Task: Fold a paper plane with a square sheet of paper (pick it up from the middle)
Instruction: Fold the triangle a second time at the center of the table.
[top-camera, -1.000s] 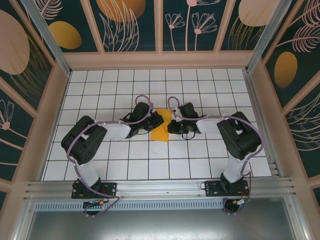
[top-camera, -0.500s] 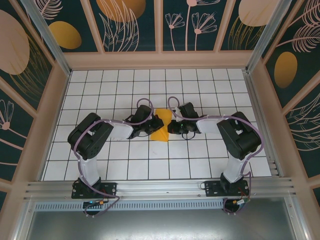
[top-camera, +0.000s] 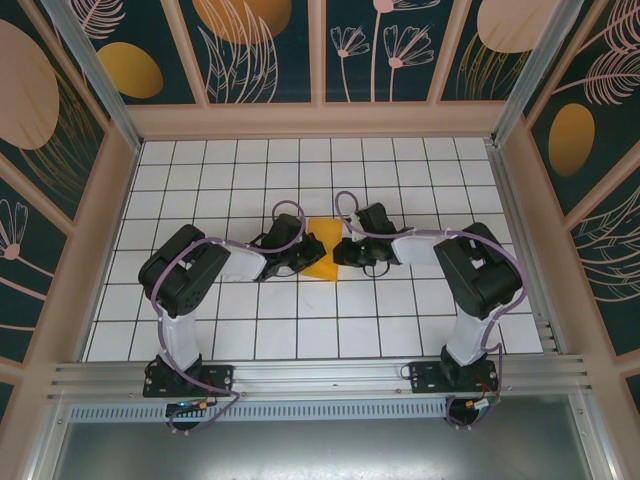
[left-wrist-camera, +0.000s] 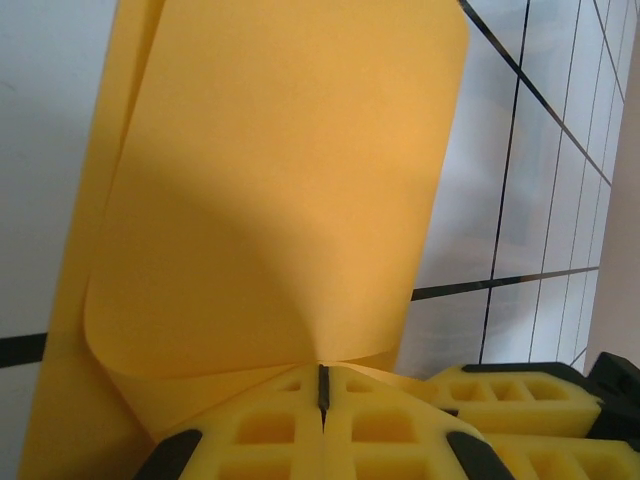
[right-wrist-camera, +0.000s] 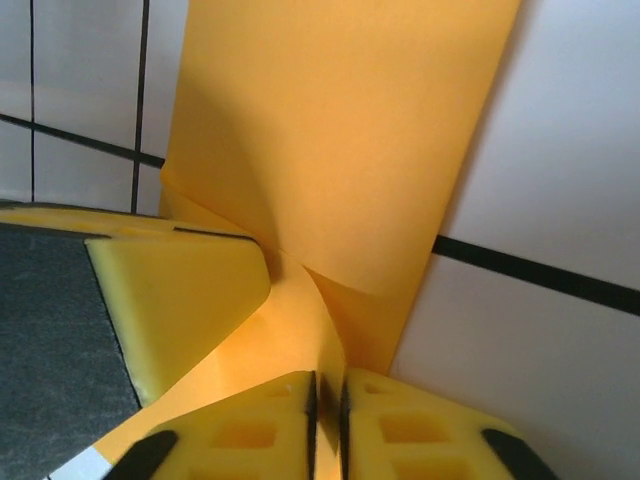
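The square sheet of paper (top-camera: 322, 252), orange-yellow and partly folded, lies mid-table between my two grippers. My left gripper (top-camera: 304, 258) holds its left side; in the left wrist view the yellow pads (left-wrist-camera: 260, 430) are pressed together on the paper's edge (left-wrist-camera: 280, 200), which curls up and away from them. My right gripper (top-camera: 341, 252) is at the sheet's right side. Its pads (right-wrist-camera: 420, 425) stand a thin slit apart, and a raised fold of the paper (right-wrist-camera: 340, 150) runs into that slit. The left gripper's yellow pad (right-wrist-camera: 180, 295) is close beside that fold.
The white gridded table (top-camera: 400, 170) is ringed by a low wooden frame (top-camera: 320, 122) with patterned walls behind. Both arms reach inward from their bases (top-camera: 185, 378) (top-camera: 452, 375) on the near rail. The right gripper's pad (left-wrist-camera: 520, 395) sits low right in the left wrist view.
The left arm's elbow has swung inward and its gripper has turned slightly at the paper's left edge. The right arm and the sheet have hardly shifted.
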